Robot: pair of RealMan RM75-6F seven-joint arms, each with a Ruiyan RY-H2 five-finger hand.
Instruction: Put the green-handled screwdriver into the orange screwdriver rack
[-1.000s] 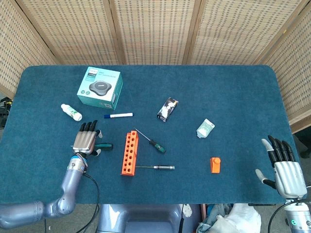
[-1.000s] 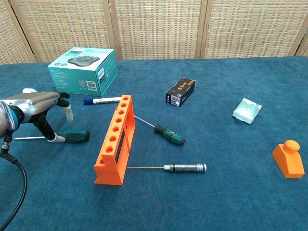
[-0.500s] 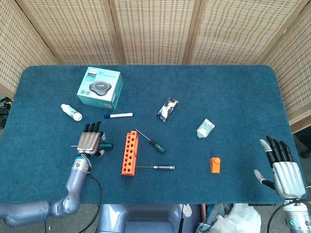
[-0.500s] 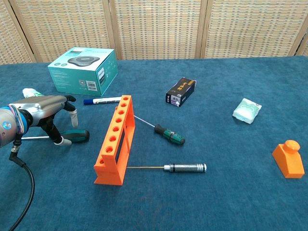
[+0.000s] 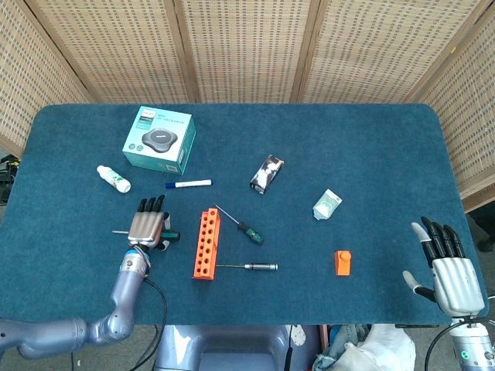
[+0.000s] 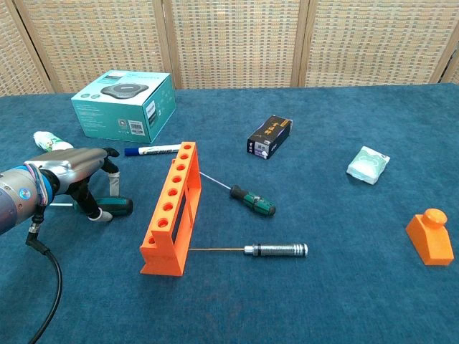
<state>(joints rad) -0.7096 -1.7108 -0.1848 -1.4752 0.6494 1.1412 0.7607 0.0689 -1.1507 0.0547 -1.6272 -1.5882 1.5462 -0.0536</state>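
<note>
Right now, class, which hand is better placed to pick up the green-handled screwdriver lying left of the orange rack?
The left hand: its fingers straddle the green-handled screwdriver. The right hand sits far off.

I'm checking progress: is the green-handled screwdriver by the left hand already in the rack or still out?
Out. The green-handled screwdriver lies flat on the table under the left hand, left of the orange rack.

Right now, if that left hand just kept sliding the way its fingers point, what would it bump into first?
The left hand points toward the far side of the table. Straight ahead, the first thing looks to be the blue-capped marker, or it may pass just left of it toward the teal box; depth is uncertain.
</note>
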